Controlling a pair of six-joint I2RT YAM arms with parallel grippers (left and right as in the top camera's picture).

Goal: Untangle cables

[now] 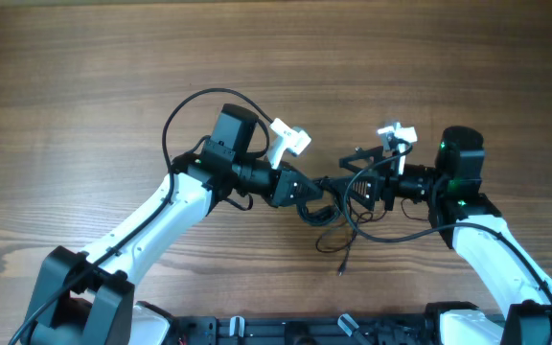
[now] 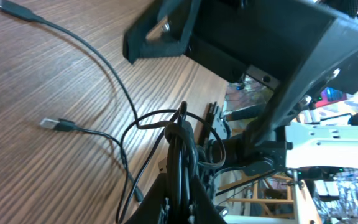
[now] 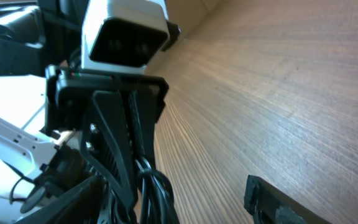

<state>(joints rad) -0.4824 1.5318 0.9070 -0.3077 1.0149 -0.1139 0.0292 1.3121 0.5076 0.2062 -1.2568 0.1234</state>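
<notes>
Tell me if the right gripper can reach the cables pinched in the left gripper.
Probably yes: the right gripper sits open close beside the cables clamped in the left gripper, with nothing between them.

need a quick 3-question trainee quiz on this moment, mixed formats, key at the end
1. True or false: the left gripper is shut on the cables.
2. Which gripper stands open? A. left gripper B. right gripper C. neither
3. Overhead view: a free plug lies on the wooden table. Is it on the arm-base side of the grippers or the far side?

Key: 1 true; 2 B; 3 arm-base side.
</notes>
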